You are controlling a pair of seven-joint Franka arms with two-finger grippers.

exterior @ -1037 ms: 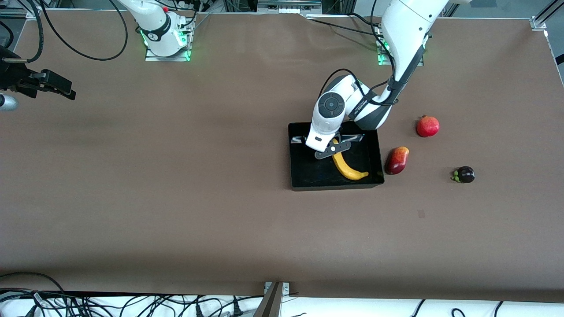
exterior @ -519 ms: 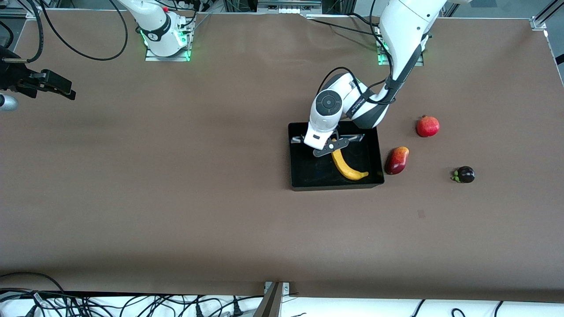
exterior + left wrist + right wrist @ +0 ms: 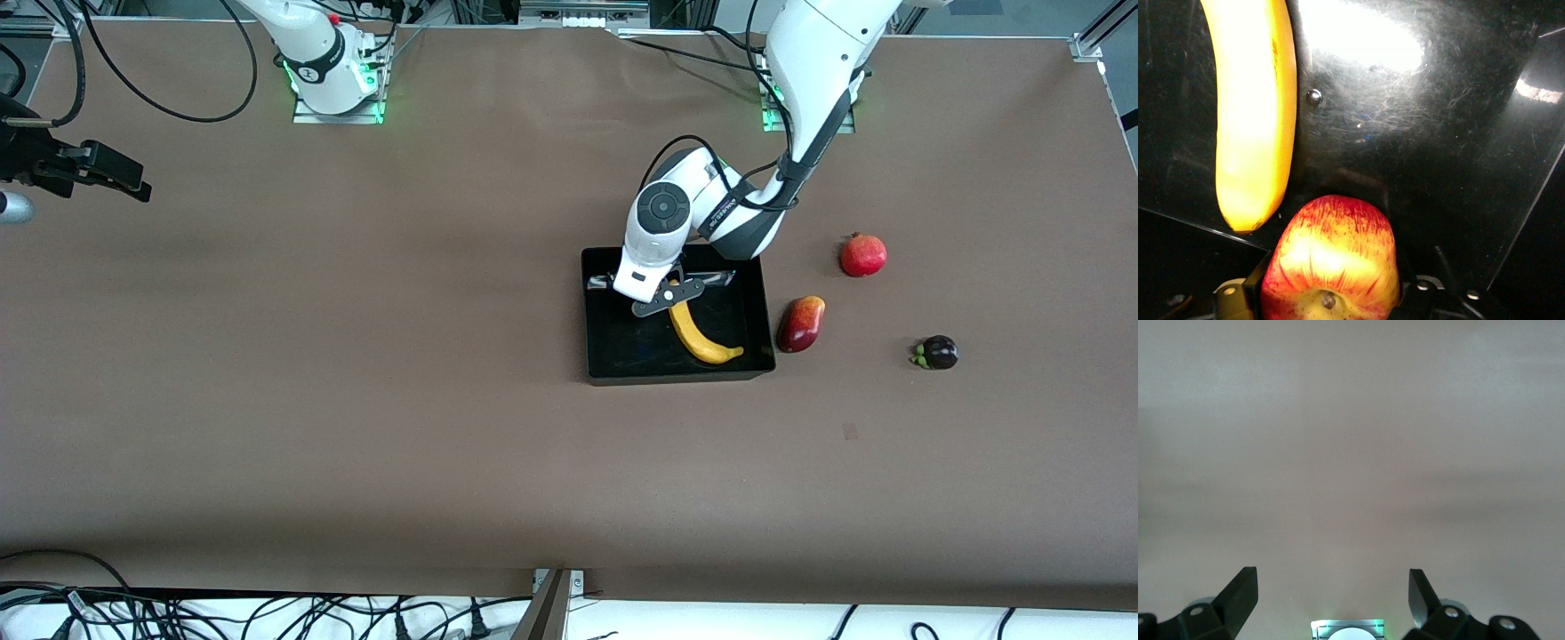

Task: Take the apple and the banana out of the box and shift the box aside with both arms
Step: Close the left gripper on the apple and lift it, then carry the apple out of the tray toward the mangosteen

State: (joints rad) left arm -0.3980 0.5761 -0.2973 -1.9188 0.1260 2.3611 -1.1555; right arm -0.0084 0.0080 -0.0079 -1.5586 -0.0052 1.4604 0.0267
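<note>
Table point(image 3: 356, 373) scene unchanged; left hand point(image 3: 669, 296) still moving slightly.

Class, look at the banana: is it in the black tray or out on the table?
In. The banana lies on the floor of the black tray, within its walls, beside the left gripper, which holds the apple.
</note>
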